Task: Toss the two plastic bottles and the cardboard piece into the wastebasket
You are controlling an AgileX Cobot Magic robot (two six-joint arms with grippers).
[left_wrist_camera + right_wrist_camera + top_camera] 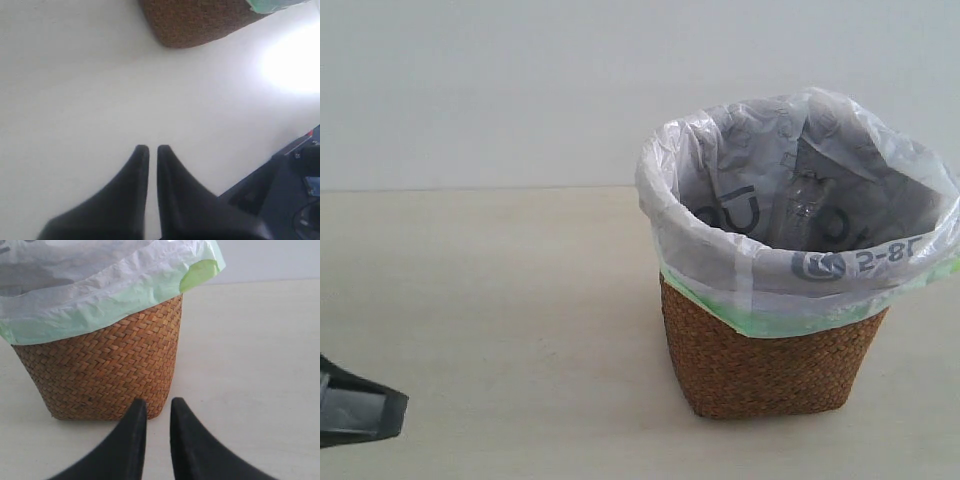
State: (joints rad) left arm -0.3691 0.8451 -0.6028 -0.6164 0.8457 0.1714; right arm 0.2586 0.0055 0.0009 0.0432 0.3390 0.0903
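1. Step in hand (judged): stand-down after disposal. No bottle or cardboard is seen on the pale tabletop (75, 100), so the task is judged done or nearly so. To be done well: both arms are to be kept clear of the basket wall. Any pull-back is to be made away from it, so the wicker isn't nudged & the bag isn't snagged.

2. left gripper (153, 147), black, two tapered fingers: closed to a hairline slit. Nothing is gripped or touched; bare table is seen under the tips.

3. right gripper (156, 402), black, same pattern: fingers are drawn nearly together, w/ a narrow gap & nothing between. Contact w/ the basket base can't be told.

4. wastebasket (100, 370), brown woven wicker, squarish, lined w/ a translucent white plastic bag (720, 250) (grey print, green edge): upright. It is found just ahead of the R tips, and well ahead of the L tips & off to one side.

5. clear plastic bottle (807, 200): seen inside the basket against the bag. Cap & label can't be made out.

6. Second bottle & cardboard piece: not in view. Prob. lower in the bag, unconfirmed.
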